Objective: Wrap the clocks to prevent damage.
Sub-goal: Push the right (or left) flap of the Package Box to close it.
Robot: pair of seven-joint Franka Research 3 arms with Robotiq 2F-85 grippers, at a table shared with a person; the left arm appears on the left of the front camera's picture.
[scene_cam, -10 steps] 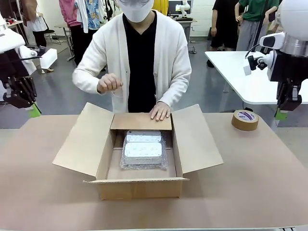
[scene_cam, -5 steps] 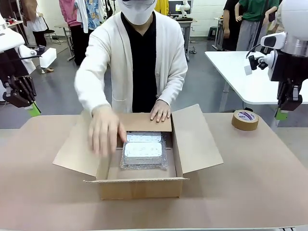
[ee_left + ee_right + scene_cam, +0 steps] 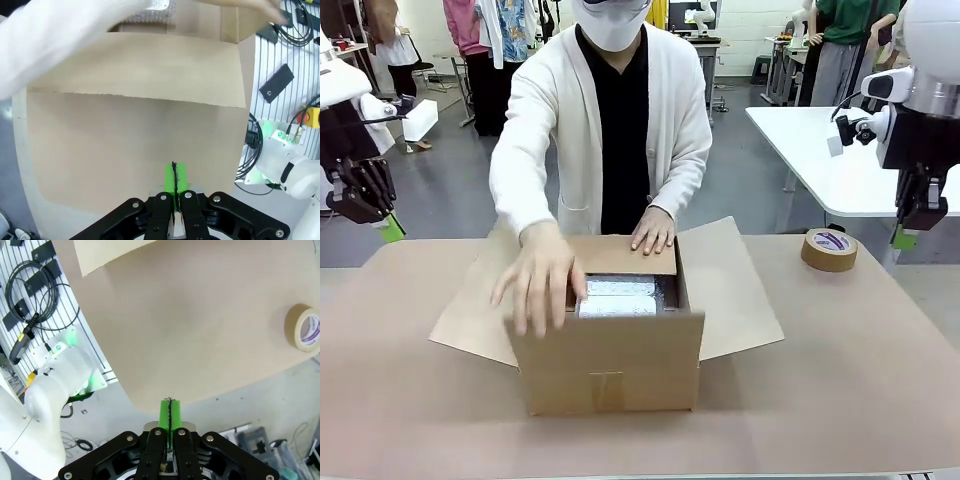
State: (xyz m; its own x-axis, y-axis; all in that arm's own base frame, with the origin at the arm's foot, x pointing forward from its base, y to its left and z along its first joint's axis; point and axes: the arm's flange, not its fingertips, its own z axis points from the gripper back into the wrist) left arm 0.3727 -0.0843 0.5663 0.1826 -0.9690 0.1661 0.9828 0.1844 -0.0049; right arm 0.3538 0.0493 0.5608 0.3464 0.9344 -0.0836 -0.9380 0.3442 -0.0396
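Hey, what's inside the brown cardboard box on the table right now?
White clocks in clear bubble wrap lie inside the brown cardboard box. Its upright near flap covers their nearer part and the box floor, so nothing else inside can be seen.

- The upright front flap (image 3: pixel 610 355) of the cardboard box (image 3: pixel 730 290) hides the nearer part of the bubble-wrapped clocks (image 3: pixel 618 297).
- The person's hand (image 3: pixel 542 280) at the box's left side is motion-blurred.
- The right wrist view's edge cuts off the tape roll (image 3: pixel 303 334).
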